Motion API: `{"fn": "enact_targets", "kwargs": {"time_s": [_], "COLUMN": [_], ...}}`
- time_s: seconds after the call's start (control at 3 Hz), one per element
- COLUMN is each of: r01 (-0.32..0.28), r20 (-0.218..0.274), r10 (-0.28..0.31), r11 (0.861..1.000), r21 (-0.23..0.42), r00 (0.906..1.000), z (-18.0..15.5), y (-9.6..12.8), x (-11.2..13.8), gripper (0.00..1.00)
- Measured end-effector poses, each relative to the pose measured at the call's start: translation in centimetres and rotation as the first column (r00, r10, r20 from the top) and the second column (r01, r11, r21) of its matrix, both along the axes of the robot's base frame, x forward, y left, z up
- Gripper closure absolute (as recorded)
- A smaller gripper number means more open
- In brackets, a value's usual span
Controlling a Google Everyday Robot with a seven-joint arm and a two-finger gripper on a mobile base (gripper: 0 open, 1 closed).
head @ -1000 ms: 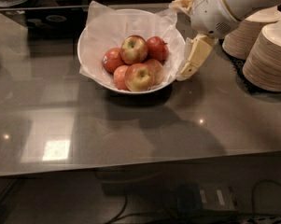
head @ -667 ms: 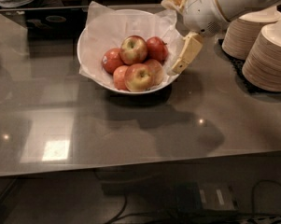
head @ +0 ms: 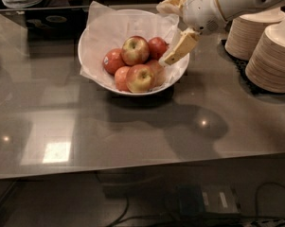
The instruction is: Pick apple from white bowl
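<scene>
Grey table [head: 132, 141] with white bowl [head: 92, 72] of apples; gripper [head: 164, 34] over the bowl's right side.

Nearest, an orange-blushed apple [head: 140, 78] sits at the front of the heap. Behind it, topmost, lies the apple [head: 135, 50], yellow-green, stem dimple up. To its right the gripper hangs spread wide and holding nothing, its lower finger [head: 180, 47] slanting down toward the heap, clear of the apple. Stacked paper plates [head: 274, 60] stand at far right.

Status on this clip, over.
Gripper open, above white bowl right rim. Apple atop the pile, untouched. Red apple sits between gripper and apple.
</scene>
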State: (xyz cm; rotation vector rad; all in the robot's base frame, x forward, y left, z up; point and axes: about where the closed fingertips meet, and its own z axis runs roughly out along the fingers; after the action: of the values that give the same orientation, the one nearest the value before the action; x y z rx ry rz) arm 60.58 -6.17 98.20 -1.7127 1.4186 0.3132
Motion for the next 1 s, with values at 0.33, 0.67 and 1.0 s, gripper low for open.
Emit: {"fn": "enact_targets", "kwargs": {"time_s": [0.33, 0.67, 1.0], "r01": [-0.012, -0.022, -0.044], "r20": [-0.002, -0.005, -0.004], "r10": [0.012, 0.022, 0.045], "r11": [1.000, 0.999, 0.998], "r21": [0.023, 0.039, 0.055], "r00": [0.9999, 0.9998, 0.9990], "z": [0.0, -0.1, -0.5], "y": [0.3, 0.5, 0.9], "x": [0.6, 1.2, 2.2], "gripper": [0.27, 0.27, 0.28]}}
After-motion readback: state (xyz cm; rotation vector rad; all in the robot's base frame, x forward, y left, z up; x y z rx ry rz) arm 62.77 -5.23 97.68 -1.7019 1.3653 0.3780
